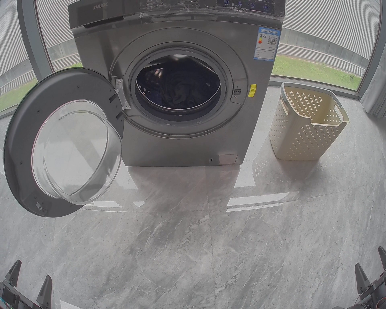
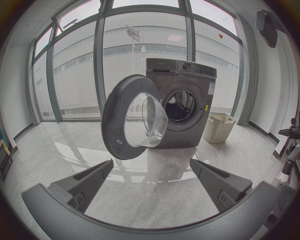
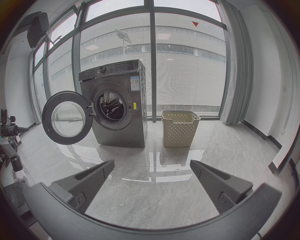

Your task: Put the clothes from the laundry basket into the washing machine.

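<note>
Laundry: dark clothes (image 1: 177, 90) lie inside the drum of the washing machine (image 1: 177, 149), seen through the round opening.
Laundry basket: the cream laundry basket (image 1: 297, 134) stands on the floor just beside the machine, on my right. No cloth shows over its rim or against the inner wall I can see; its bottom is hidden from me.
Progress: I judge the loading done or nearly so, since nothing lies on the floor and nothing is in my grip.
Left to do: a check of the basket bottom. The door (image 1: 24, 145) hangs swung wide open to my left.
Left gripper: my left gripper (image 1: 32, 271) is low and well back from the machine, fingers spread apart, holding nothing.
Right gripper: my right gripper (image 1: 368, 257) is likewise low, spread apart and empty.
Writing: a blue-and-white sticker (image 1: 267, 43) sits high on the machine's front, a small yellow tag (image 1: 252, 90) beside the opening, and a logo (image 1: 100, 6) on the top panel; I leave their print unread.
</note>
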Motion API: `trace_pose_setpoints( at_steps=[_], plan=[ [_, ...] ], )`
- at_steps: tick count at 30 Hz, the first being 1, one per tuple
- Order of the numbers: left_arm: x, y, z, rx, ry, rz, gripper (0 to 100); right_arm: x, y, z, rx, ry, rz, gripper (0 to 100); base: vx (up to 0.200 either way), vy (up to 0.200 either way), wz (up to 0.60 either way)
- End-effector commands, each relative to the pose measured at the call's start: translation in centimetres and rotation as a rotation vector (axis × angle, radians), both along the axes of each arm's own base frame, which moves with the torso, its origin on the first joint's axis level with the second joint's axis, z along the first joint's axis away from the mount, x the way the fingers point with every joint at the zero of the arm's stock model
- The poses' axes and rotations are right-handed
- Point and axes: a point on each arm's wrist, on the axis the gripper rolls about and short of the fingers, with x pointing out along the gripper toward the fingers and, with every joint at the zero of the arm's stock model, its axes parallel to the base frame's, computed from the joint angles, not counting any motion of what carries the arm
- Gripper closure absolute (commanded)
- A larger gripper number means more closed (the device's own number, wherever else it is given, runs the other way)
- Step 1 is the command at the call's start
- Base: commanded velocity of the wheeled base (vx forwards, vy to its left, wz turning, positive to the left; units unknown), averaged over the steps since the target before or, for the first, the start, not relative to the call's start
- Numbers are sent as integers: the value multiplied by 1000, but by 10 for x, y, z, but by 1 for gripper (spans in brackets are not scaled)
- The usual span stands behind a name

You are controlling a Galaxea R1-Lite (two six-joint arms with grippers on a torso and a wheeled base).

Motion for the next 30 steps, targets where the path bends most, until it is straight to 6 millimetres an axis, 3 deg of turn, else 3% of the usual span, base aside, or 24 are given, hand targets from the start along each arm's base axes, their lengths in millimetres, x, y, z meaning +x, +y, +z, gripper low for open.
trace_pose_setpoints(
  at_steps=[1, 8, 30],
  plan=[
    [0, 0, -5, 0, 6, 0, 0, 1, 0, -5, -1, 13, 1, 0, 0, 200, 0],
    [0, 0, -5, 0, 6, 2, 0, 1, 0, -5, -1, 14, 1, 0, 0, 200, 0],
    [0, 0, -4, 0, 4, 0, 0, 1, 0, -5, -2, 14, 1, 0, 9, 0, 82]
  ],
)
